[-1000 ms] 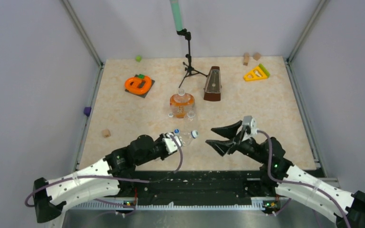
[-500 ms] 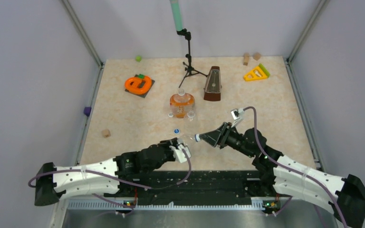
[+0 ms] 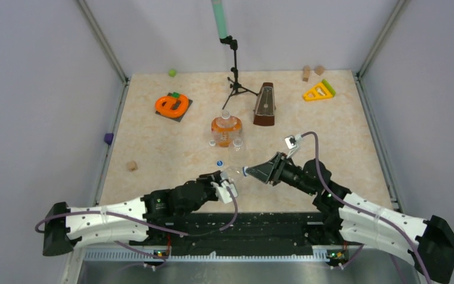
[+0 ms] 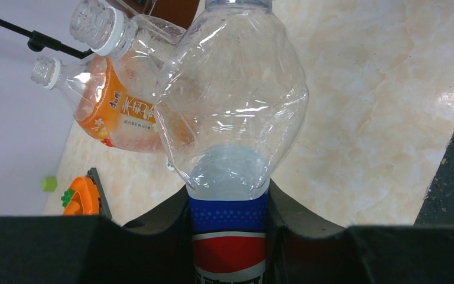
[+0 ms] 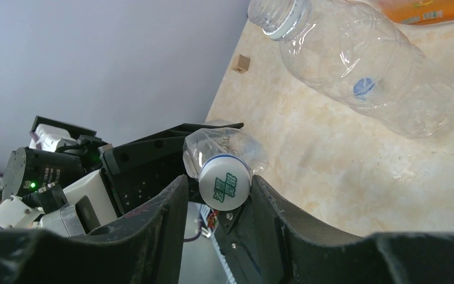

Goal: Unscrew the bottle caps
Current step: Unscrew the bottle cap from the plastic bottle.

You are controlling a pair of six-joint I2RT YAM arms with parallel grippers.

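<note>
From above, we see the left pincer (image 3: 229, 182) low over the near part of the worktop (image 3: 153, 148). It is clamped on the blue-label bottle (image 3: 234, 173), which is held nearly level with its neck pointing right. The right pincer (image 3: 250, 172) meets it head-on, its tips around the white cap (image 3: 245, 171). Behind them the orange bottle (image 3: 226, 129) stands upright, with the clear bottle (image 3: 237, 142) just beside it. A blue cap (image 3: 219, 163) lies alone on the worktop between those two bottles and the left pincer. The metronome (image 3: 265, 105) stands farther back.

In the left wrist view, we find the dark fingers pressed against both sides of the bottle's blue label band, and its dented clear body reaches away from the camera. Beyond it, the orange bottle and the clear bottle show bare threaded necks.

In the right wrist view, the white cap, printed in green, sits between the two fingers. Both fingers are still closing, so we read this pincer as not yet closed on the cap. The left pincer's black body lies just behind the cap. The clear bottle is well apart, and a wooden block (image 5: 241, 63) sits far off on the worktop.
</note>
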